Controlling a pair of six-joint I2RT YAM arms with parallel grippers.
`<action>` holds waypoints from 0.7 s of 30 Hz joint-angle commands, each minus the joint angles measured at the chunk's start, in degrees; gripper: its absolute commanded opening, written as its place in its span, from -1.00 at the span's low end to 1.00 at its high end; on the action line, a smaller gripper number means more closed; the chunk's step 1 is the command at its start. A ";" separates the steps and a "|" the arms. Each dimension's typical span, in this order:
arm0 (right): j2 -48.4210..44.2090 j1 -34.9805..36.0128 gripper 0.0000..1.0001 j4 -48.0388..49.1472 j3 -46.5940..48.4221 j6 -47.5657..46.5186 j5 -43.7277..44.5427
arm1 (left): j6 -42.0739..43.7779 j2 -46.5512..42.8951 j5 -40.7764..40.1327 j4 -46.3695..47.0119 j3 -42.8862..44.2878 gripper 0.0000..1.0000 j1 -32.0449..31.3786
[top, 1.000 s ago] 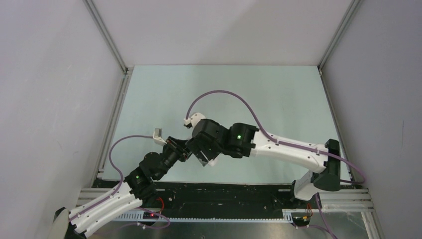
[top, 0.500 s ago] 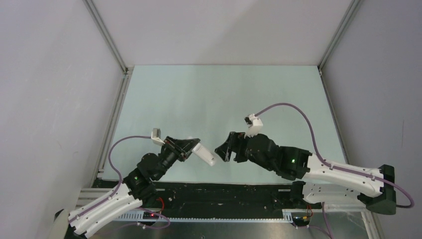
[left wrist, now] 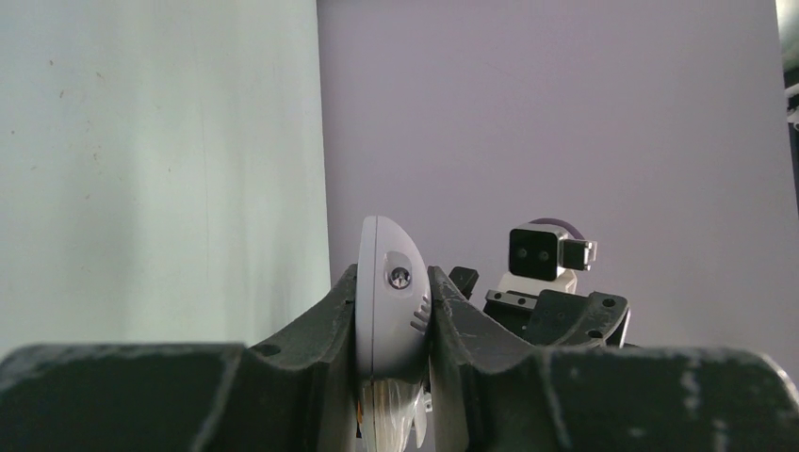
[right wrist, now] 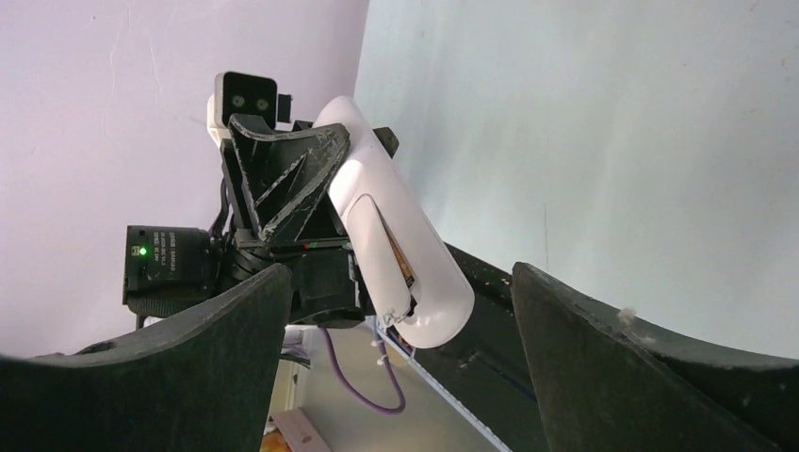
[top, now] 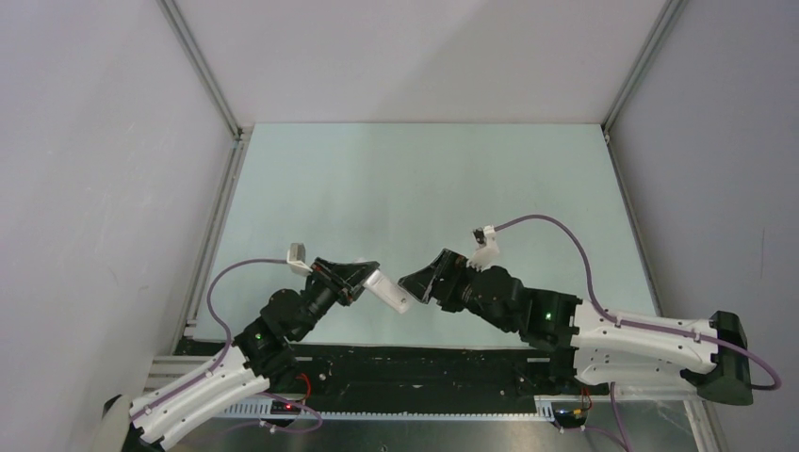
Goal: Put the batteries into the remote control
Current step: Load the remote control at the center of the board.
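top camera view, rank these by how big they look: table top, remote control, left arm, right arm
1. table top
2. right arm
3. left arm, partly cut off by the frame, so unsure against the right arm
4. remote control, by far the smallest

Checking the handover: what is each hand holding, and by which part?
Left hand pinches the remote control near one end, the rest sticking out free. The right hand is open, holding nothing.

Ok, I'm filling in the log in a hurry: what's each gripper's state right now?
Left gripper: closed on the remote control.
Right gripper: open, holding nothing.
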 commanded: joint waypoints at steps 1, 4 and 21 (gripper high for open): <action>1.44 0.25 0.80 6.51 -0.88 3.13 -0.98 | -1.51 0.02 -0.81 2.69 0.96 -1.00 -0.04; 2.84 0.26 0.80 6.90 -1.10 4.12 -1.82 | -1.51 -0.24 -0.75 2.70 0.97 -1.00 0.03; 4.77 0.34 0.56 10.20 -3.16 6.98 -5.91 | -1.60 -1.04 -0.96 2.71 0.75 -1.00 0.03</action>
